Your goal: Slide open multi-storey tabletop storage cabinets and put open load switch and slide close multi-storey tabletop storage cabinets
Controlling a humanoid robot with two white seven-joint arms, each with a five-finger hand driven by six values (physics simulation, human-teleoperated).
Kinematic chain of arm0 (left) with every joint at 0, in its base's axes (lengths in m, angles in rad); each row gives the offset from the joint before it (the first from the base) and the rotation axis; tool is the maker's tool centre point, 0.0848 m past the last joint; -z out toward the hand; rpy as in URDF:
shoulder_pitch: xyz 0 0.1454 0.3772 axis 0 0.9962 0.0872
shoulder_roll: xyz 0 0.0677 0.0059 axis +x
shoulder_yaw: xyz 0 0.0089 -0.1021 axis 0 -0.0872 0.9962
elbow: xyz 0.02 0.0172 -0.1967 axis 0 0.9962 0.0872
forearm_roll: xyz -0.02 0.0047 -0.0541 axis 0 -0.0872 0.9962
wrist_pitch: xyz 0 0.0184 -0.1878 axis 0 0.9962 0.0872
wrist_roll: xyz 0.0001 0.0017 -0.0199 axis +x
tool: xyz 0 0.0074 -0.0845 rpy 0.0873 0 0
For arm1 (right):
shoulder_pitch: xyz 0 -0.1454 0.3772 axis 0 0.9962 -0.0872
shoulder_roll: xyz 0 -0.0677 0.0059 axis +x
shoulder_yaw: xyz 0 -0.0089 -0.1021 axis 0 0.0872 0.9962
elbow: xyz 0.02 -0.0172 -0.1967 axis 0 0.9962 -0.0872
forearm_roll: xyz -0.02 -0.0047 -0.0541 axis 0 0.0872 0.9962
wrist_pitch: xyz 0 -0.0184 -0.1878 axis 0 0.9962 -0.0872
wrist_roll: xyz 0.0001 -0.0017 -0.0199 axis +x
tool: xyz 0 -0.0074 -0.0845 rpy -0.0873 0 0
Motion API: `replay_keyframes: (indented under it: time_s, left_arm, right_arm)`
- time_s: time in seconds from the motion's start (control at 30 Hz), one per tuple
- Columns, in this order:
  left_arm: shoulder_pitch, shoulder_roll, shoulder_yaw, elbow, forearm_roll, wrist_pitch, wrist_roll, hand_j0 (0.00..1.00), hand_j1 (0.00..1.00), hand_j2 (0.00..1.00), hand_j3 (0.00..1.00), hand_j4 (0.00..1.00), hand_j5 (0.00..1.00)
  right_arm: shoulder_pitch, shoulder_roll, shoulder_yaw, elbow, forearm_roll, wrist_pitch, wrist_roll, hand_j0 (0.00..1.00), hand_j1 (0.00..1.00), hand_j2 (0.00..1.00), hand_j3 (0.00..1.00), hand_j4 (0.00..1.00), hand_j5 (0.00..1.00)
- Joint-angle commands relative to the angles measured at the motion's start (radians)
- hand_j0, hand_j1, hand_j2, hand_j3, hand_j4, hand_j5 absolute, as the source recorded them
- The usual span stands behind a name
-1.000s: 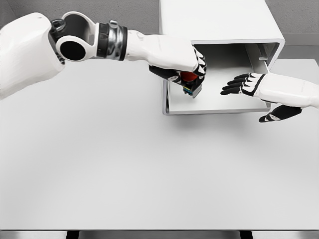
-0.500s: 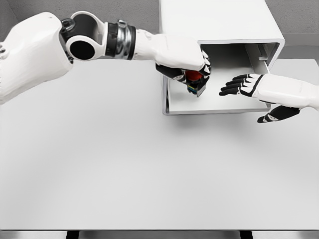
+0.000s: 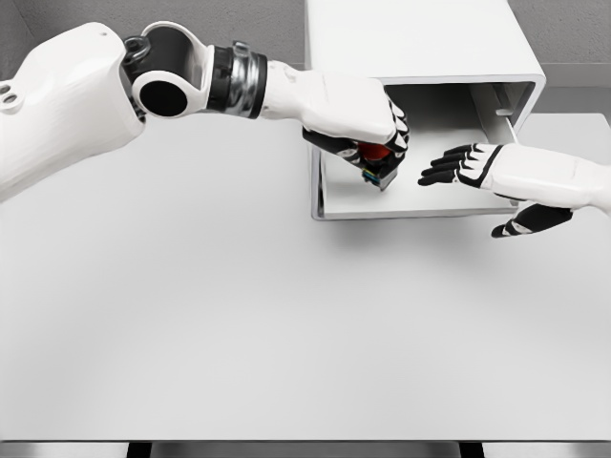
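A white storage cabinet (image 3: 420, 43) stands at the back of the table, and its drawer (image 3: 401, 212) is slid out toward me. My left hand (image 3: 368, 143) hovers over the left part of the drawer, shut on the load switch (image 3: 379, 164), a small dark block with a red knob and coloured terminals. The hand covers most of the switch. My right hand (image 3: 463, 164) is open, fingers spread and pointing left, over the right part of the drawer; its thumb (image 3: 530, 221) hangs past the drawer's front right corner.
The white table (image 3: 286, 324) spreads wide in front of the drawer. My left arm (image 3: 172, 86) reaches across the back left of the table. The cabinet's open mouth (image 3: 449, 100) shows a light grey inner wall at the right.
My left hand has carried the load switch a little to the right and further over the drawer. The right hand has barely moved.
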Motion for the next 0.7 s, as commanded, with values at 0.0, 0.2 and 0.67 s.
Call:
replay_keyframes:
  time_s: [0.0,0.2,0.67]
  left_arm:
    - [0.000,0.000,0.001,0.001,-0.004,0.002,-0.001,0.38,0.38,0.38,0.38,0.38,0.38]
    - [0.002,0.000,0.004,0.000,-0.001,0.002,0.002,1.00,1.00,1.00,1.00,1.00,1.00]
    - [0.003,0.004,0.026,-0.066,0.059,0.002,0.003,1.00,1.00,1.00,1.00,1.00,1.00]
  right_arm:
    - [0.000,-0.001,-0.001,0.000,-0.007,0.002,-0.001,1.00,1.00,1.00,1.00,1.00,1.00]
    - [0.000,0.005,0.000,0.000,-0.007,0.002,-0.001,1.00,1.00,1.00,1.00,1.00,1.00]
    - [0.000,0.022,0.006,0.000,-0.007,0.002,0.001,1.00,1.00,1.00,1.00,1.00,1.00]
